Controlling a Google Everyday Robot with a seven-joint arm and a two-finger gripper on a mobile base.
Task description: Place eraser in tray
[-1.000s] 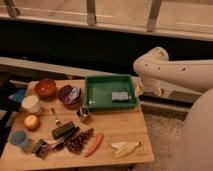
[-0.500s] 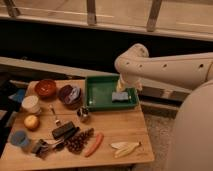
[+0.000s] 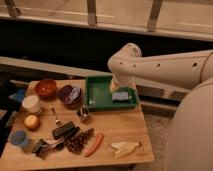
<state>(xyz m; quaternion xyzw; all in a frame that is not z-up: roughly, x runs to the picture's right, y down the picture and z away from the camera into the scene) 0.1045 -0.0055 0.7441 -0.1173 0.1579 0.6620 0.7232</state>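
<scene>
"Where's the gripper (image 3: 116, 88)?"

"Over the right half of the green tray (image 3: 99, 96), at the end of the white arm (image 3: 155, 64) that reaches in from the right. A small grey-blue block (image 3: 120, 96) lies in the tray right under it."

"Released or clenched?"

"Released, but I cannot say whether it touches that block."

"And the eraser (image 3: 64, 130)?"

"Well apart from the gripper, down to its left, lying flat on the wooden table (image 3: 117, 127) toward the near edge. It is outside the tray."

"How are the edges?"

"The tray sits at the table's far right corner, its right wall close to the table edge. A dark bowl (image 3: 69, 94) stands just beside its left wall, and a red-brown bowl (image 3: 46, 87) is farther left."

"Any open room?"

"There is a strip of wood in front of the tray, below the gripper. A small metal cup (image 3: 83, 114) stands between the gripper and the eraser. Nearer the front edge lie a carrot (image 3: 93, 144) and some pale yellow pieces (image 3: 124, 147), with a dark knobbly cluster (image 3: 77, 143) just beside the eraser."
</scene>
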